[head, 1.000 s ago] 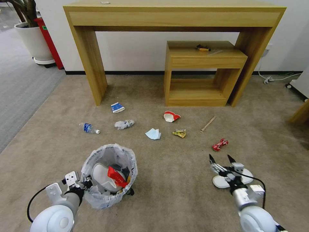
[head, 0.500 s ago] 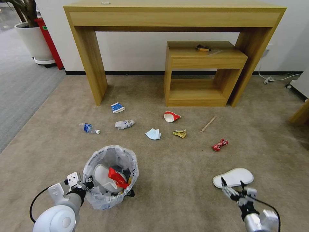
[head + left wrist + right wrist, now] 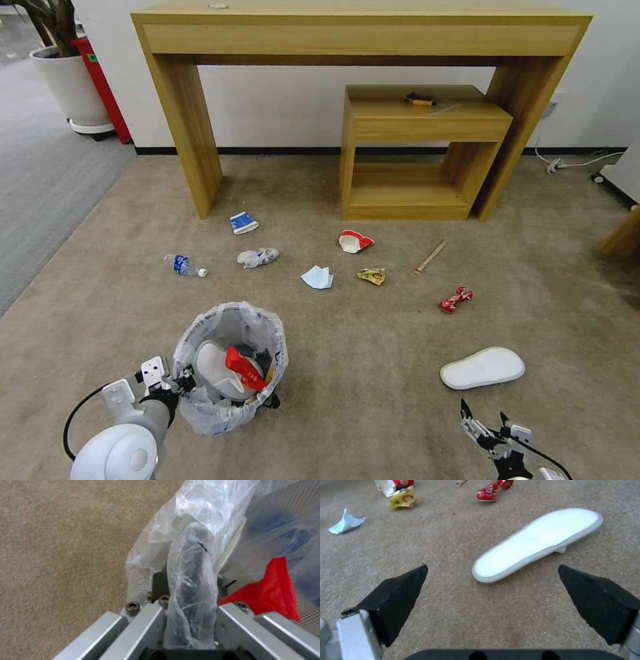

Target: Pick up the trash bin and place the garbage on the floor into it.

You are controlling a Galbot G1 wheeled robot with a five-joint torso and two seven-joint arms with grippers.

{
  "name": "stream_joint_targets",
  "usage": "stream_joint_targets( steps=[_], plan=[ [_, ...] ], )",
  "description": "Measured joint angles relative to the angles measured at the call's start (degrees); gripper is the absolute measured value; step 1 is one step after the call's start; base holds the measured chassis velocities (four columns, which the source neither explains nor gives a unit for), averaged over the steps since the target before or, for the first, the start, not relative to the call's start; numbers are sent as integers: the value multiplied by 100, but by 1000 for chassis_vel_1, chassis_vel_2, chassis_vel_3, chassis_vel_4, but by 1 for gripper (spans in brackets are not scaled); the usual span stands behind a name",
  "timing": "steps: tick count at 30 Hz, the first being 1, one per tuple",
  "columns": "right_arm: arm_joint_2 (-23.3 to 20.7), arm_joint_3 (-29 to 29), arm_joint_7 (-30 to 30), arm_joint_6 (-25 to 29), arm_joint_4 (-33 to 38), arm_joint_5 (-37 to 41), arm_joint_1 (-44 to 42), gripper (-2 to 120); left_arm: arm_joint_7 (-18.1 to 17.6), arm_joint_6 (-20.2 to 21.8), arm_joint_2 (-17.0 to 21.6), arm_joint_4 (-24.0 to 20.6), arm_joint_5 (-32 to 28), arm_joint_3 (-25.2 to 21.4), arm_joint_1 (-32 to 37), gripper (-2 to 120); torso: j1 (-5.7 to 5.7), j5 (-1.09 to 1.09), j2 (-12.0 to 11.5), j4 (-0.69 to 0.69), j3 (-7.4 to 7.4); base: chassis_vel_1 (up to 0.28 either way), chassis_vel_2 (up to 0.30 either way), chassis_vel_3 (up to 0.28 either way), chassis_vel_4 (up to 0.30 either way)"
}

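The trash bin [image 3: 269,330], black with a crinkled bag over its rim, hangs at lower left with my left gripper [image 3: 180,384] shut on its near rim [image 3: 191,580]. A white slipper [image 3: 215,368] and a red wrapper [image 3: 270,590] lie inside it. On the floor [image 3: 373,373], another white slipper [image 3: 482,367] rests just beyond my open right gripper [image 3: 482,412], apart from its fingertips [image 3: 413,580]. Farther out lie a crushed red can [image 3: 456,299], a wooden stick [image 3: 431,256], a yellow wrapper [image 3: 372,275], a red-white cup [image 3: 353,241], a blue mask [image 3: 317,277], a plastic bottle, a crumpled plastic bag and a blue-white carton [image 3: 243,223].
A tall wooden console table [image 3: 360,33] stands against the wall with a low wooden shelf unit [image 3: 420,120] under it. A white plant pot [image 3: 70,87] sits on grey ribbed carpet [image 3: 40,173] at far left. A cable [image 3: 567,162] runs along the right wall.
My right gripper has drawn back toward me, from over the white slipper to the picture's lower edge, leaving the slipper uncovered on the carpet. The bin has shifted slightly nearer.
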Motion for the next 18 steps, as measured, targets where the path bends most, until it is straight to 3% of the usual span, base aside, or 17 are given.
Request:
stream_joint_targets(
  steps=[10,18],
  plan=[
    [90,6,-56,156,-395,-41,224,100,5,-9,57,2,-55,-25,-2,0,0,1,0,-1,0,0,0,0,0],
    [94,53,-272,507,-498,-726,365,99,0,-9,7,-22,-46,-24,8,0,0,1,0,0,0,0,0,0,0]
  ],
)
